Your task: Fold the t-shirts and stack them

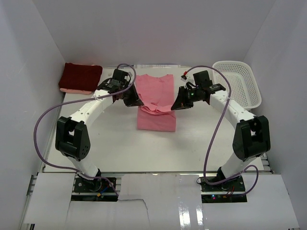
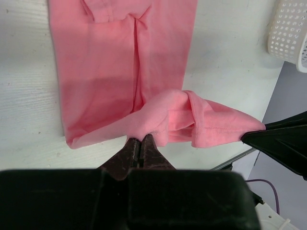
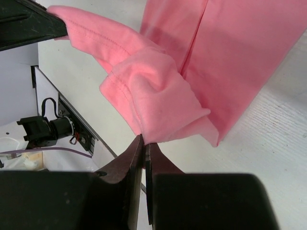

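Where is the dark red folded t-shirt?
In the top view, the dark red folded cloth t-shirt lies far back left on the white table, opposite the white plastic mesh basket.

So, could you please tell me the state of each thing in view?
pink shirt: folded narrow, one edge lifted, rest flat.
maroon shirt: folded, lying far left.
basket: upright, apparently empty.
left claw: shut on pink shirt.
right claw: shut on pink shirt.

Plain white walls (image 1: 158, 28) enclose the white table (image 1: 120, 148) on three sides (light even, shadows soft).
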